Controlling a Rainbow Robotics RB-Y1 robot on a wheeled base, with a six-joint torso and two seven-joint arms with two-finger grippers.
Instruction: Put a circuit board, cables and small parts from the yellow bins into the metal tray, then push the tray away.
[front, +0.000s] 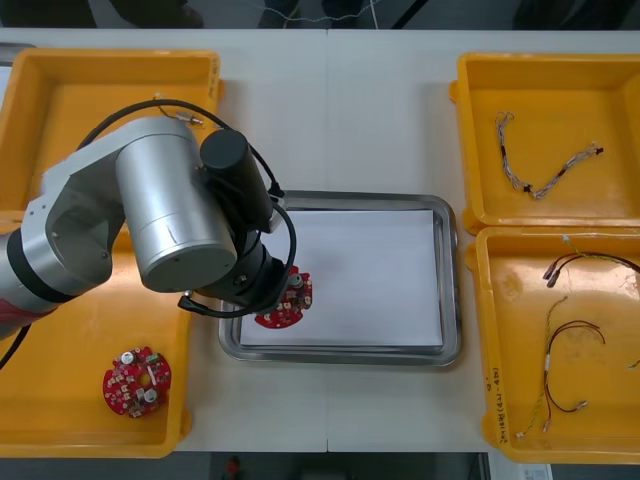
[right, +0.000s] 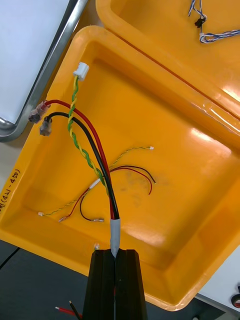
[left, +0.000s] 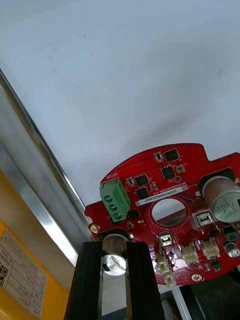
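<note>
Red circuit board (left: 150, 175) is clamped in the left end effector (left: 114, 250), whose black fingers are closed to the width of a silver cylindrical component at the board's edge. The board is round, so no long axis governs placement. It lies directly ahead of the fingers, over the near-left corner of the metal tray (front: 452, 290), just inside the rim. Contact with the white tray floor cannot be confirmed.

Judgement: the coming move is a lowering and release, and the left arm alone is placed for it. Beyond the board the tray floor is flat and bare, with ample room, and its long axis runs across the counter (front: 330, 110).

Right end effector (right: 116, 255) hangs above the near right yellow bin (right: 195, 170), fingers pressed together on a cable bundle (right: 95, 150) of red, black and twisted yellow-green leads.

Second board (front: 137, 380) lies in the near left bin (front: 60, 400). Blue and white cable (front: 545, 180) lies in the far right bin (front: 560, 90).
</note>
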